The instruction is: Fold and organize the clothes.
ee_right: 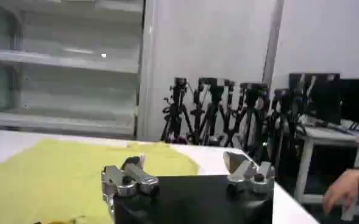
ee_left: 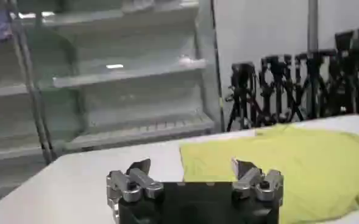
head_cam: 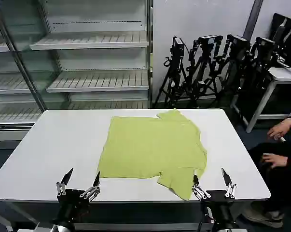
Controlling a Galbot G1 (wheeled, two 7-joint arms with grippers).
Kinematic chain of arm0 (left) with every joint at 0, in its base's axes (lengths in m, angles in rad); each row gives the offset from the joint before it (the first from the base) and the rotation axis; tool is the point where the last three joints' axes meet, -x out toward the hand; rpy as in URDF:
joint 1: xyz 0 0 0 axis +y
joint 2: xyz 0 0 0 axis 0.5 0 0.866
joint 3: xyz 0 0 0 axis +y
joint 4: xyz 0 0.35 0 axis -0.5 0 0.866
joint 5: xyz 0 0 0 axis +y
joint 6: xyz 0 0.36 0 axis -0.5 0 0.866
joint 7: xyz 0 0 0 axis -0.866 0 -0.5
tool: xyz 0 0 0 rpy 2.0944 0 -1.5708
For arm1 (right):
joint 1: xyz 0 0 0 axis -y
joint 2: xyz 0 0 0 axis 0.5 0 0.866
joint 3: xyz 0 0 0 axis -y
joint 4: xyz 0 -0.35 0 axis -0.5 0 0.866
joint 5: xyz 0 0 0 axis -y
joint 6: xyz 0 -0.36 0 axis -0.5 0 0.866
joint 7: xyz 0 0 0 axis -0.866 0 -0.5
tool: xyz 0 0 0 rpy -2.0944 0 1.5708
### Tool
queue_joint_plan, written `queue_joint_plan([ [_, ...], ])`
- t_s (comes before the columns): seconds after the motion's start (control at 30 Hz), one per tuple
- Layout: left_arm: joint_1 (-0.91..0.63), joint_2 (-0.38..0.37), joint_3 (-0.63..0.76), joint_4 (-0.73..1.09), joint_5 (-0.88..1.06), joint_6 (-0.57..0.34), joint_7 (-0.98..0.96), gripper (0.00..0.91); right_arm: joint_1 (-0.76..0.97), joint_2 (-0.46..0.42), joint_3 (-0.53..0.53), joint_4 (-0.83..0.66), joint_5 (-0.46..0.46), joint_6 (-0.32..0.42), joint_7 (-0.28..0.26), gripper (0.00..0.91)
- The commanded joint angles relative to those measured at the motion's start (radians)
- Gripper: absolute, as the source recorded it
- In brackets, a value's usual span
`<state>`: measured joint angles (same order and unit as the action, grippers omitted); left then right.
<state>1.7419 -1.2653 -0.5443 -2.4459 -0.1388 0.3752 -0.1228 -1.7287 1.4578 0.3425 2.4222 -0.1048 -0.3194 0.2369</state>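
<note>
A lime T-shirt (head_cam: 152, 147) is lying spread out on a white table (head_cam: 53, 145), sitting a little right of the table's middle and reaching close to the near edge. Its longer side is running across the table from far to near, with one straight edge facing the robot's left. One short sleeve (head_cam: 179, 181) is pointing toward the near edge, ending just beside the right gripper, and the other sleeve (head_cam: 173, 115) is pointing toward the far edge. The fabric is lying mostly flat with slight wrinkles. The left gripper (head_cam: 78, 182) is hovering at the near edge of the table, left of the shirt and not touching it, its two fingers spread wide apart and holding nothing. The right gripper (head_cam: 212, 182) is hovering at the near edge toward the right, its fingers likewise parted and empty. Empty shelving (head_cam: 94, 63) and a cluster of black tripods (head_cam: 208, 67) are standing behind the table
</note>
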Motion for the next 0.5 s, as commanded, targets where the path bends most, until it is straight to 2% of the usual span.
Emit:
queue_joint_plan([
  [0.03, -0.107, 0.068, 0.001, 0.029, -0.110, 0.153, -0.008, 0.907, 0.062, 0.035, -0.056, -0.091, -0.034, -0.052, 0.024, 0.907],
  [0.13, -0.163, 0.087, 0.017, 0.074, -0.148, 0.202, -0.051, 0.907, 0.060, 0.043, -0.073, -0.102, -0.040, -0.072, 0.028, 0.907],
  [0.5, -0.235, 0.141, 0.064, 0.178, -0.261, 0.205, -0.142, 0.907, 0.023, 0.081, -0.081, -0.133, -0.060, -0.094, 0.070, 0.907],
])
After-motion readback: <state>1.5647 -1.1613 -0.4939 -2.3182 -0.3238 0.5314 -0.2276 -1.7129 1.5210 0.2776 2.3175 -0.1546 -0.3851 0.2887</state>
